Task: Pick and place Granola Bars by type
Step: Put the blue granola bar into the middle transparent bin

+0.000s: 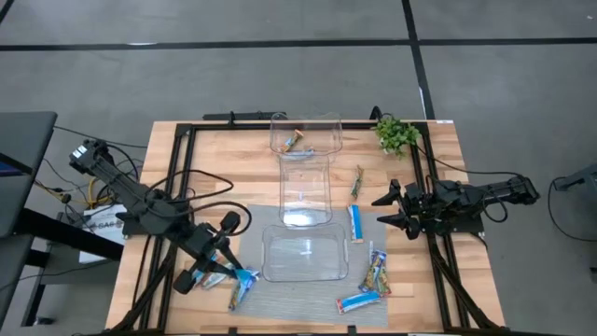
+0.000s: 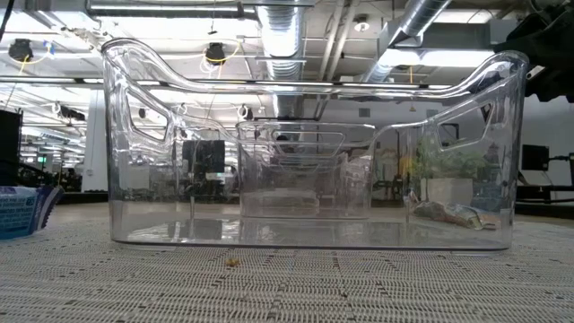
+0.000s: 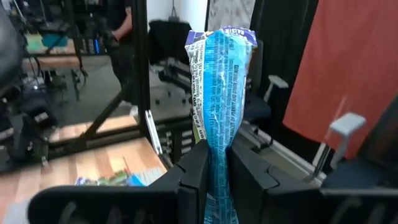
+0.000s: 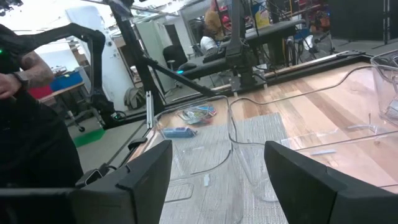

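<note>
My left gripper is over the grey mat's near left corner, shut on a blue-and-white granola bar. A multicoloured bar lies on the table beside it. My right gripper hovers open at the mat's right edge, touching nothing. Loose bars lie flat on the right: a blue one, a slim dark-green one, multicoloured ones and another blue one. One bar lies in the far clear bin. My left gripper pinches the blue-and-white bar between its two fingers near one end. The fingers lie along the bar, and most of its length sticks out past the fingertips. Its free end stands in the air, clear of the table.
Three clear bins stand in a row down the table's middle: the far one, a middle one and a near one. A small green plant sits at the far right corner. Cables trail over the left side. A person shows beyond the table.
</note>
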Tool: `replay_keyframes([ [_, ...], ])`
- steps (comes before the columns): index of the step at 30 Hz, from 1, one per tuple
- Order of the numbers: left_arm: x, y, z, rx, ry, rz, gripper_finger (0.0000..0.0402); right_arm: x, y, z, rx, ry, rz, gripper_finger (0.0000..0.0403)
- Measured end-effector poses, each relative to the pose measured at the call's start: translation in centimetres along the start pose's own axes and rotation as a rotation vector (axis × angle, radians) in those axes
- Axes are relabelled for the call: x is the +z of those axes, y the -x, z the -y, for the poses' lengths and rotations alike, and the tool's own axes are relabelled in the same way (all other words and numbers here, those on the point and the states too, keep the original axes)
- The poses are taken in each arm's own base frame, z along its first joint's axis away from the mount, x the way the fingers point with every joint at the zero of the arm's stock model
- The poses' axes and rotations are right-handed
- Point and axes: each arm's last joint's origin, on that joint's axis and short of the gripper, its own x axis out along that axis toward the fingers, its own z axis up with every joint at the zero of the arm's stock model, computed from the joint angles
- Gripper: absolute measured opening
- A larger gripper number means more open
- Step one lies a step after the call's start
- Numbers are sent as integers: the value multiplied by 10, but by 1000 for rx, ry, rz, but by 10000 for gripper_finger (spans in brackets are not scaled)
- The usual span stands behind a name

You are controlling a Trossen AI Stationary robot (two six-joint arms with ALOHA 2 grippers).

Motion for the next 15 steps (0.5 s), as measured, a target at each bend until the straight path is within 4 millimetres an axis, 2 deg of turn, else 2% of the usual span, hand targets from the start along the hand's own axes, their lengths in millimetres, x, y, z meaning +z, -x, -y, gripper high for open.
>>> replay_keyframes([
  [8, 0, -1, -6, 39, 0, -2, 47, 0, 0, 0, 0, 0, 0, 249],
  [15, -3, -6, -34, 156, 4, -25, 47, 0, 0, 0, 0, 0, 0, 249],
])
